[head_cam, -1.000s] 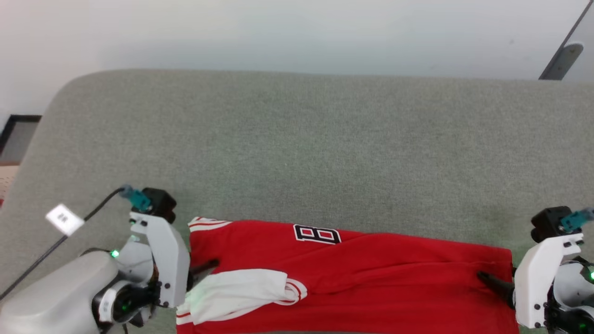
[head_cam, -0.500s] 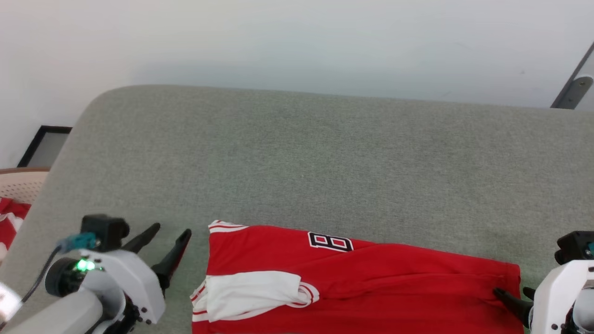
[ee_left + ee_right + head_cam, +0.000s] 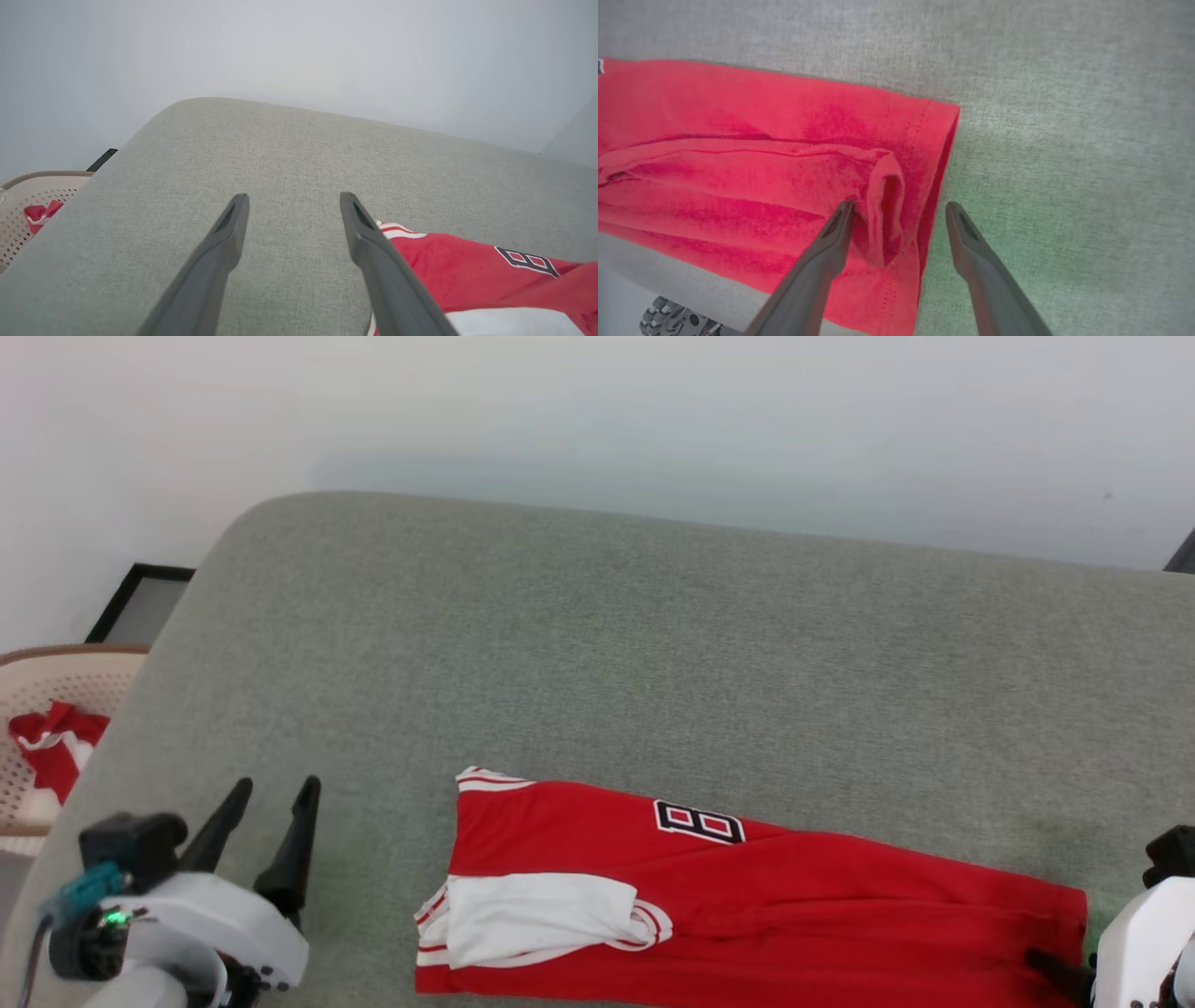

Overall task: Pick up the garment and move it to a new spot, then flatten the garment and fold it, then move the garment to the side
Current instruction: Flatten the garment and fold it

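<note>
Folded shirt (image 3: 840,905) on the bench (image 3: 653,663); left gripper (image 3: 277,784) apart beside it, right gripper (image 3: 900,205) (also apart) straddling its hem.

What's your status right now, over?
Left hand open, beside garment. Right hand open, straddling its hem. Garment folded lengthwise on grey cushion. Basket off to left.

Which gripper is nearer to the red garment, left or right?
Right. The right gripper stands open astride the hem edge of the garment; the left gripper is open above the grey cushion, apart from its sleeve end.
</note>
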### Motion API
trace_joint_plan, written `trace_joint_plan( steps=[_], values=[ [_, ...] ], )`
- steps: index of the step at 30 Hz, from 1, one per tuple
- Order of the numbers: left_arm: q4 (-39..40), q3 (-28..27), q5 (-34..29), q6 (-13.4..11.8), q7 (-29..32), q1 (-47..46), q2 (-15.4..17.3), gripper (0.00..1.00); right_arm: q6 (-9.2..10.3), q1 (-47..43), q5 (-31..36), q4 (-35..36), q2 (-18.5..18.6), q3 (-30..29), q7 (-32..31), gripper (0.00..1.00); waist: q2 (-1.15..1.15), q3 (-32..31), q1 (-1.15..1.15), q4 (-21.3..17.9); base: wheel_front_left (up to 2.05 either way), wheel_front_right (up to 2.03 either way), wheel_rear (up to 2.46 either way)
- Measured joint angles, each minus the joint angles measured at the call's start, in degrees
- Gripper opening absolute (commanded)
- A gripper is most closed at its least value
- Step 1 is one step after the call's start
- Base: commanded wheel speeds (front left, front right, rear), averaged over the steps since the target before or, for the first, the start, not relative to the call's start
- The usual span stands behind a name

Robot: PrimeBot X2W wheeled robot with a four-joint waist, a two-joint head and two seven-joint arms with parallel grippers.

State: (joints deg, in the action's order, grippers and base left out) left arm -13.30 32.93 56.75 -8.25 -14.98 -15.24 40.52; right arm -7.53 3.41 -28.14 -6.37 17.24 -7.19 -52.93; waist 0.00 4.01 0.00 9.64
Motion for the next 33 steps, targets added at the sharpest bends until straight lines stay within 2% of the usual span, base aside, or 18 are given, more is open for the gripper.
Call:
trace_joint_plan(
  steps=[8, 11, 18, 19, 20, 33],
  values=[
    [-0.15, -11.09, -8.43, 4.77, 0.0, 5.73, -6.03, 1.0, 0.0, 2.72, 0.43, -6.62, -0.64, -0.02, -1.15, 1.0, 0.0, 0.98, 0.0, 1.27, 0.0, 0.0, 0.0],
    [-0.33, -13.61, -10.49, 6.55, 0.0, 6.47, -7.69, 1.0, 0.0, 3.93, 0.24, -8.75, -0.8, 0.15, -1.31, 1.0, 0.0, 1.31, 0.0, 1.68, 0.0, 0.0, 0.0],
    [-1.08, -17.53, -14.23, 8.73, 0.0, 7.43, -10.24, 1.0, 0.01, 5.65, -1.66, -11.32, 0.0, 0.67, -3.09, 1.0, 0.0, 2.02, 0.0, 2.07, 0.0, 0.0, 0.0],
    [-1.18, -18.03, -14.61, 8.9, 0.0, 7.46, -10.49, 1.0, 0.01, 5.86, -1.78, -11.71, 0.0, 0.47, -3.32, 0.38, 0.0, 2.07, 0.0, 2.03, 0.0, 0.0, 0.0],
    [-1.26, -18.39, -14.89, 9.28, 0.0, 7.45, -10.73, 1.0, 0.01, 6.17, -1.68, -11.9, 0.07, 0.56, -3.65, 0.0, 0.0, 2.13, 0.0, 2.01, 0.0, 0.0, 0.0],
    [-2.1, -21.32, -17.72, 11.29, 0.0, 7.65, -12.8, 1.0, -0.08, 8.99, -0.32, -12.66, -0.42, -0.65, -4.66, 0.0, 0.0, 2.44, 0.0, 0.66, 0.0, 0.0, 0.0]
  ],
)
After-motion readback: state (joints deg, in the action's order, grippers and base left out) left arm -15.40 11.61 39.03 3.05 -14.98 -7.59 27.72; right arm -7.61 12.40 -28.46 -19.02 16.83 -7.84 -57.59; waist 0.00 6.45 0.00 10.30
